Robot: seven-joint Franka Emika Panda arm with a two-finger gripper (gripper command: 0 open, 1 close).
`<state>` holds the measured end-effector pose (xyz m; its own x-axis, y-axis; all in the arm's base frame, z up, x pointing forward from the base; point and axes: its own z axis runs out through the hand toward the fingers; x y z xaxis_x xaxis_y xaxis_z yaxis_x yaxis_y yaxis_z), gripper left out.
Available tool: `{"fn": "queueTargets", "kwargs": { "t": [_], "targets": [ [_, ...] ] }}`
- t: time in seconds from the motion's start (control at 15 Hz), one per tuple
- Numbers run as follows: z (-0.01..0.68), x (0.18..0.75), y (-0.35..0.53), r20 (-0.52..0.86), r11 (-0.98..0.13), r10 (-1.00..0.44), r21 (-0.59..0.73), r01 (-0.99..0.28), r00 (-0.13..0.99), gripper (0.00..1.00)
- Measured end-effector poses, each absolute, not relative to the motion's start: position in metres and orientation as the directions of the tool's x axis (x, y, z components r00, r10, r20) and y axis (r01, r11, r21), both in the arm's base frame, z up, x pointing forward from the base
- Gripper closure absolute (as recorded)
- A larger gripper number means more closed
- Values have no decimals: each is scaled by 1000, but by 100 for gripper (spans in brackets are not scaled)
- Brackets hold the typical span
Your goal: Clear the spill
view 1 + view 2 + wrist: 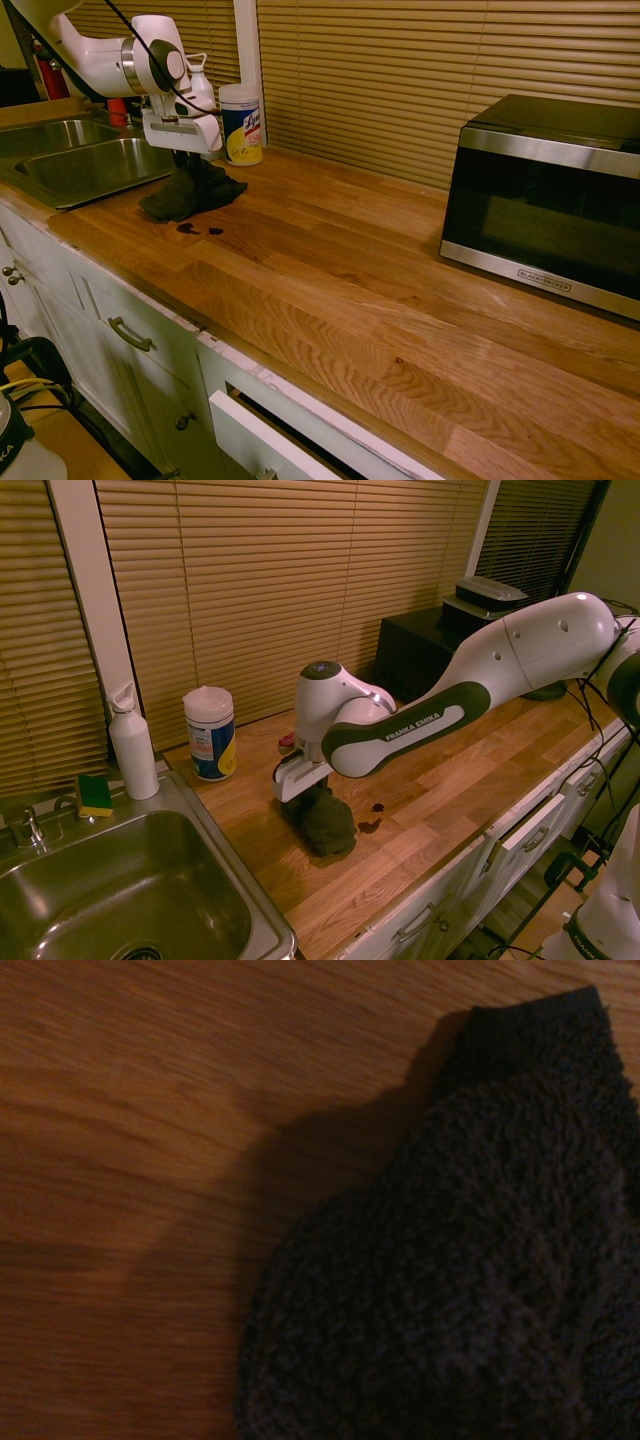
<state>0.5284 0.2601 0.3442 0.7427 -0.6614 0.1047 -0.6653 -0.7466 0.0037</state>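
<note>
In the upper left of the first exterior view, the claw points down into a bunched black cloth on the wooden counter – its fingers look closed on the fabric, though their tips are buried in it. The spill lies just beside the cloth: two small, dark blotches, apart from each other, on bare wood. Behind the cloth stands a tub of wipes, upright, and the sink fills the left edge. A microwave sits at the right.

In the second exterior view, a white bottle and a yellow-and-green sponge are at the left, by the sink. The wrist view shows the cloth's nubbly weave – and a straight, hemmed edge, probably, at upper right.
</note>
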Motion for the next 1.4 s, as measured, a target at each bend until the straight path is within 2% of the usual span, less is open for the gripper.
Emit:
{"fn": "queueTargets", "kwargs": {
  "t": [0.53,1.4],
  "targets": [
    [347,497,205,101,-704,-705,20,-710,702,100],
    [358,502,74,112,-611,-785,16,-791,609,100]
  ]
}}
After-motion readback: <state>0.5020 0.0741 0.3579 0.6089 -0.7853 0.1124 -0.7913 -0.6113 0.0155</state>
